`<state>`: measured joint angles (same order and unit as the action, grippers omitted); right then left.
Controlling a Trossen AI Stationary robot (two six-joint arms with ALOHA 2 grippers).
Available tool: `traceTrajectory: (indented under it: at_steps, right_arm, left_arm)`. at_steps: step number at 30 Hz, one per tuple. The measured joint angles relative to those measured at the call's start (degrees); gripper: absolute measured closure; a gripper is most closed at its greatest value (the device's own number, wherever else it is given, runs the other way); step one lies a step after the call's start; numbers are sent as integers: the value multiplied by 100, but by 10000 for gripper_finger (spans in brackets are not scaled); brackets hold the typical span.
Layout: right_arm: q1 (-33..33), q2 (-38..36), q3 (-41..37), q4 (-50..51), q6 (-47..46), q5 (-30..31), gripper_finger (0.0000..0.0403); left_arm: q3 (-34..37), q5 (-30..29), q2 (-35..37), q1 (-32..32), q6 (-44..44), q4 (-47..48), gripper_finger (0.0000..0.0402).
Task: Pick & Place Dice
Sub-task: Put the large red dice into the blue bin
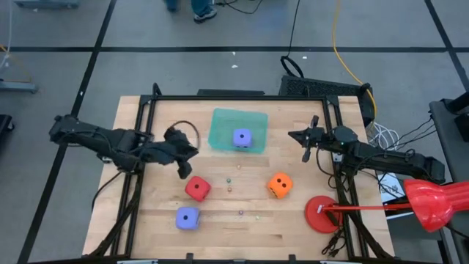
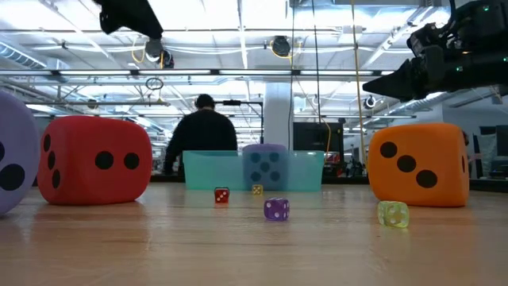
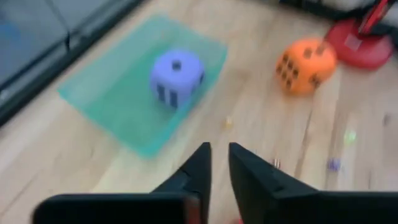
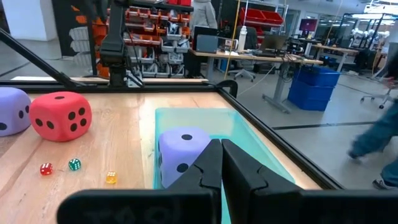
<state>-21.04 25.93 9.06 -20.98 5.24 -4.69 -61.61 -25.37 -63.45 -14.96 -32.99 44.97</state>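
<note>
At the table's near edge a purple-blue die [image 1: 187, 217] sits alone on the wood, and just beyond it rests the red die [image 1: 197, 188], with the orange die [image 1: 279, 185] level with it toward the right. A few tiny dice [image 2: 276, 209] lie scattered on the boards between these big cubes. To the right of the orange die, near the table's right edge, stands a red round disc [image 1: 320, 214].

Above the red die, the left gripper [image 1: 182, 169] hangs off the surface with its fingers [image 3: 198, 167] drawn nearly together, only a thin gap between them, holding nothing. Farther back, the green tray [image 1: 223, 121] lies flat on the table, and the second purple-blue die [image 1: 242, 137] rests inside it, toward its nearer side.

The right gripper [image 1: 306, 152] hovers to the right of the tray, apart from it, its fingers [image 4: 208, 163] closed against each other and empty.

Beyond the table, a person [image 2: 202, 135] in dark clothing stands in the room
</note>
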Motion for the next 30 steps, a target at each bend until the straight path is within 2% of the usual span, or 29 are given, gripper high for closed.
traceTrajectory:
  at_steps: [5,8,12,15,18,23,30]
  right_arm:
    - [0,2,0,29,-5,-3,403]
    - [0,2,0,33,-5,-3,403]
    - [0,2,0,31,80,-3,403]
    - [0,2,0,20,175,-3,403]
    - [0,2,0,18,182,-3,403]
    - [1,2,0,15,189,-5,403]
    - [0,2,0,-5,188,-5,403]
  left_arm:
    - [-1341,438,-1080,-87,-765,1731,232]
    - [-1838,999,-1694,-54,-1513,2612,163]
    - [-2032,1733,-2324,5,-2350,3206,74]
    - [-2030,2013,-2700,-8,-2584,3254,22]
    - [-2030,2239,-2937,-56,-2576,3206,7]
    - [-2030,2509,-3085,-54,-2569,2758,23]
    - [-2030,2331,-3085,-153,-2713,2285,5]
